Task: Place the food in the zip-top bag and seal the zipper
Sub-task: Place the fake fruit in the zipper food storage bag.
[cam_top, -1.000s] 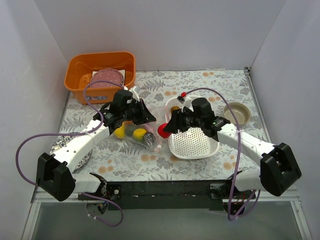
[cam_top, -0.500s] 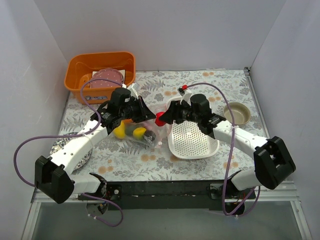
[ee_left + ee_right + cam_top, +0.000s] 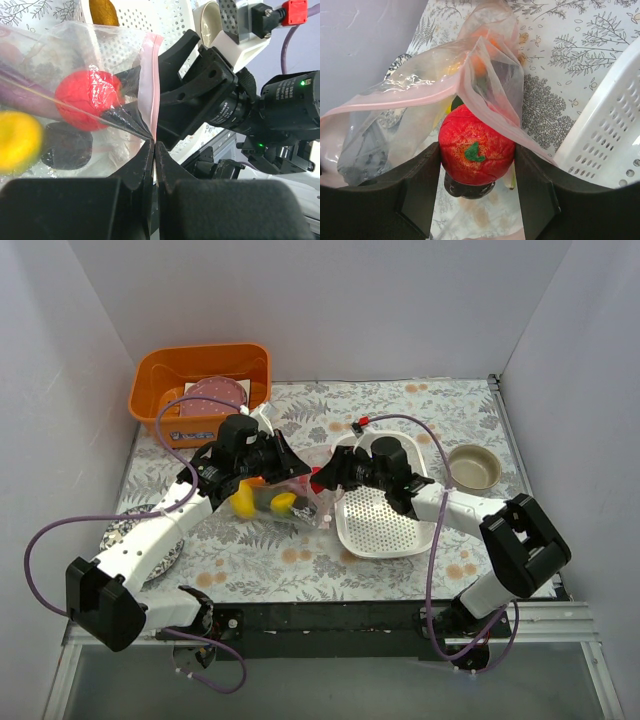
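Note:
My left gripper (image 3: 292, 474) is shut on the pink zipper strip (image 3: 150, 85) of the clear zip-top bag (image 3: 283, 503) and holds its mouth up and open; its jaws (image 3: 155, 144) pinch the strip's edge. My right gripper (image 3: 320, 481) is shut on the red tomato (image 3: 476, 150) and holds it just inside the bag's mouth, under the upper lip (image 3: 490, 107). Through the plastic I see the tomato (image 3: 86, 100), a yellow piece (image 3: 17, 141), a dark piece (image 3: 67, 147) and the purple eggplant (image 3: 25, 97). An orange piece (image 3: 102, 10) lies in the white basket.
The white perforated basket (image 3: 390, 525) sits right of the bag, under the right arm. An orange bin (image 3: 150, 390) with the pink plate (image 3: 213, 398) stands at the back left. A small bowl (image 3: 473, 467) is at the right, a speckled plate (image 3: 125, 530) at the left.
My right gripper has carried the tomato leftward from over the basket's edge into the bag's mouth. My left gripper kept its hold on the bag and shifted slightly.

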Available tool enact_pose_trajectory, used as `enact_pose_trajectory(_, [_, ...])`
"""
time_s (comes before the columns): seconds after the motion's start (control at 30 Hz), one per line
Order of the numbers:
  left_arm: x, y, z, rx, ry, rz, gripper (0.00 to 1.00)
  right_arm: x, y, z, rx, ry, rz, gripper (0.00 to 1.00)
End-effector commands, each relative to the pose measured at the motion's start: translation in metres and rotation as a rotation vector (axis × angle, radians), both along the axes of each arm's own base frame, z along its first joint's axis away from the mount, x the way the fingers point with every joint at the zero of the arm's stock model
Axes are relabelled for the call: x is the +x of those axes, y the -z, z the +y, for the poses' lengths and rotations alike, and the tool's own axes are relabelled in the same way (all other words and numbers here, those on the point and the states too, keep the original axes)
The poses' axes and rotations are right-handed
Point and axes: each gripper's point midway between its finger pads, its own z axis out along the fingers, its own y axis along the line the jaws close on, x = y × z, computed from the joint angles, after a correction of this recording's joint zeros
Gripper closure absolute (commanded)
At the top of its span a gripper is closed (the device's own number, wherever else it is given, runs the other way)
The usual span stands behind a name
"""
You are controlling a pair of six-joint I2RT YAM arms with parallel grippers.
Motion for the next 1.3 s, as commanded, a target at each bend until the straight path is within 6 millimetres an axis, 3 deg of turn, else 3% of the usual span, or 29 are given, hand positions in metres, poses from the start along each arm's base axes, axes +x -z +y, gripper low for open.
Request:
enact_pose_trajectory(0.0, [-0.001, -0.03, 0.0, -0.045, -0.002, -0.072, 1.0, 0.015, -0.029, 0.011, 0.08, 0.023, -0.091, 0.42])
enact_pose_trajectory(0.2, [-0.002, -0.026, 0.001, -0.042, -0.006, -0.065, 1.0, 0.016, -0.032, 0.023, 0.098, -0.035, -0.096, 0.3])
enact_pose_trajectory(0.27, [-0.001, -0.024, 0.001, -0.04, -0.009, -0.064, 1.0, 0.014, -0.032, 0.022, 0.077, -0.041, -0.11, 0.22])
enact_pose_trajectory(0.3, [-0.002, -0.026, 0.001, -0.039, -0.007, -0.068, 1.0, 0.012, -0.029, 0.018, 0.068, -0.038, -0.109, 0.12])
enact_pose_trajectory(0.33, [-0.002, -0.024, 0.002, -0.037, -0.009, -0.066, 1.0, 0.011, -0.028, 0.015, 0.05, -0.03, -0.122, 0.1])
enact_pose_trajectory(0.37, [-0.002, -0.025, 0.001, -0.036, -0.008, -0.068, 1.0, 0.013, -0.036, 0.008, 0.044, 0.005, -0.149, 0.1])
enact_pose_trajectory(0.43, [-0.001, -0.024, 0.001, -0.036, -0.009, -0.064, 1.0, 0.011, -0.031, -0.003, 0.014, 0.033, -0.151, 0.07])
enact_pose_trajectory(0.5, [-0.001, -0.023, 0.001, -0.035, -0.007, -0.064, 1.0, 0.011, -0.041, -0.014, -0.004, 0.078, -0.182, 0.06])
enact_pose_trajectory(0.77, [-0.003, -0.024, 0.005, -0.025, -0.017, -0.08, 1.0, 0.0, -0.049, -0.071, -0.105, 0.276, -0.202, 0.06])
enact_pose_trajectory(0.97, [-0.006, -0.018, 0.003, -0.024, 0.006, -0.058, 1.0, -0.002, -0.035, -0.124, -0.241, 0.494, -0.114, 0.04])
enact_pose_trajectory(1.13, [-0.013, -0.012, 0.004, -0.032, 0.014, -0.033, 1.0, -0.001, -0.013, -0.145, -0.316, 0.518, -0.033, 0.02])
enact_pose_trajectory(1.27, [-0.012, -0.018, 0.007, -0.023, 0.0, -0.048, 1.0, 0.005, -0.011, -0.142, -0.335, 0.466, 0.003, 0.02])
